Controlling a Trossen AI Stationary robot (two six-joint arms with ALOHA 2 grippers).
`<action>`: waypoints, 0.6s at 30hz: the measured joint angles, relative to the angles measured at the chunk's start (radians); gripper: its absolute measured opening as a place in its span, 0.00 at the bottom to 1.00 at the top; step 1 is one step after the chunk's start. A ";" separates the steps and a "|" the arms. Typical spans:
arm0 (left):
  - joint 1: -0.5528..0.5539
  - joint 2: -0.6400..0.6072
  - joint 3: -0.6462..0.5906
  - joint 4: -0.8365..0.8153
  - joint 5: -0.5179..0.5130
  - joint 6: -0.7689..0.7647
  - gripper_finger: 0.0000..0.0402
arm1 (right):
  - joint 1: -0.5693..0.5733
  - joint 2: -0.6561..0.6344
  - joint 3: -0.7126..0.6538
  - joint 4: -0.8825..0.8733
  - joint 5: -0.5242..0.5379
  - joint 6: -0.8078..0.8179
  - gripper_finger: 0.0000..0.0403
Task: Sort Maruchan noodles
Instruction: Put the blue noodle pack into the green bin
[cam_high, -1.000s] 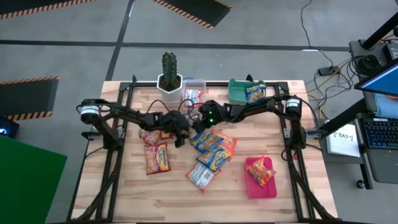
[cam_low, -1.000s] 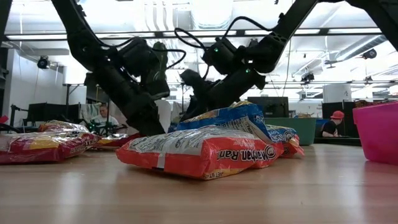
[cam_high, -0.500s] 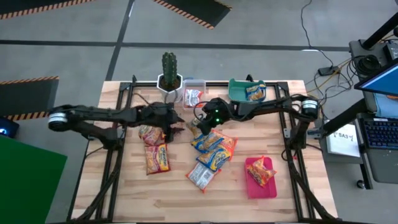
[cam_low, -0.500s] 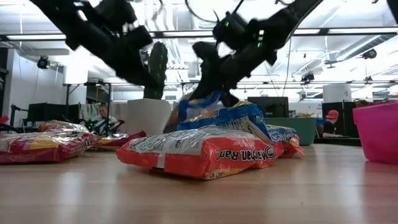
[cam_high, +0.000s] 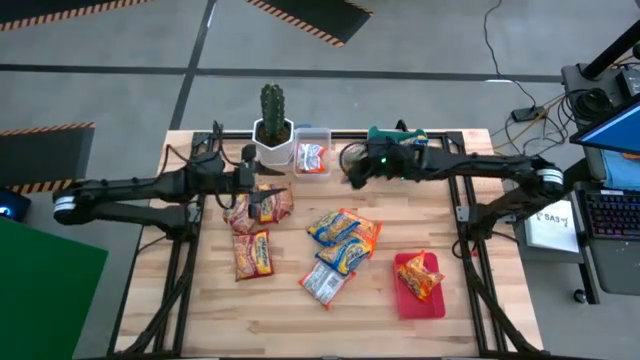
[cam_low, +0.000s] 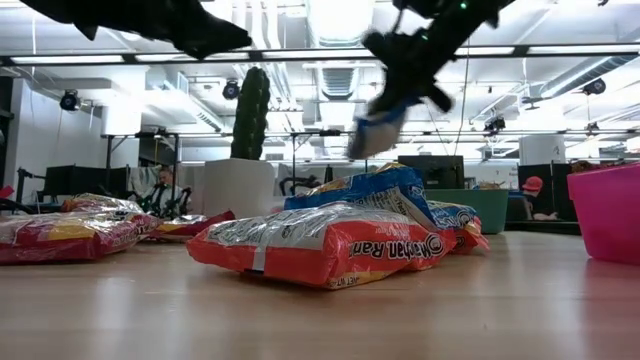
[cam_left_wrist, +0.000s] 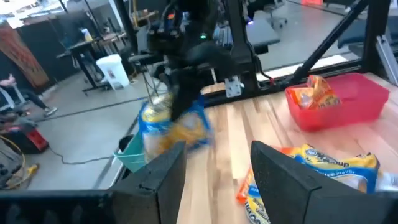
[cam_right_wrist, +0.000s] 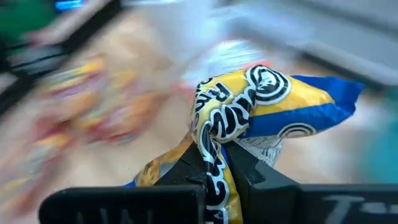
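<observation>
Near edge of table (cam_high: 200, 320): red tray (cam_high: 420, 297) with one packet in it. Mid-table: loose pile of noodle packets (cam_high: 340, 245), more at left (cam_high: 252, 253). Left gripper (cam_high: 262, 203) hangs over the left packets, fingers apart, nothing held. Far side: right gripper (cam_high: 352, 168) is clenched on a blue-and-yellow packet (cam_right_wrist: 249, 118), lifted off the table between the clear box (cam_high: 311, 158) and the teal bin (cam_high: 385, 148). Cactus (cam_high: 272, 110) stands at the far edge.
</observation>
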 joint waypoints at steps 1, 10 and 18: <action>0.000 -0.004 0.000 0.011 0.000 0.002 0.41 | -0.014 -0.013 0.000 -0.044 0.063 0.012 0.03; 0.000 0.002 0.000 0.022 -0.001 0.018 0.41 | -0.179 -0.004 0.000 -0.237 0.274 0.080 0.03; 0.000 0.006 0.000 0.009 -0.002 0.018 0.41 | -0.283 0.107 0.000 -0.177 0.273 -0.028 0.03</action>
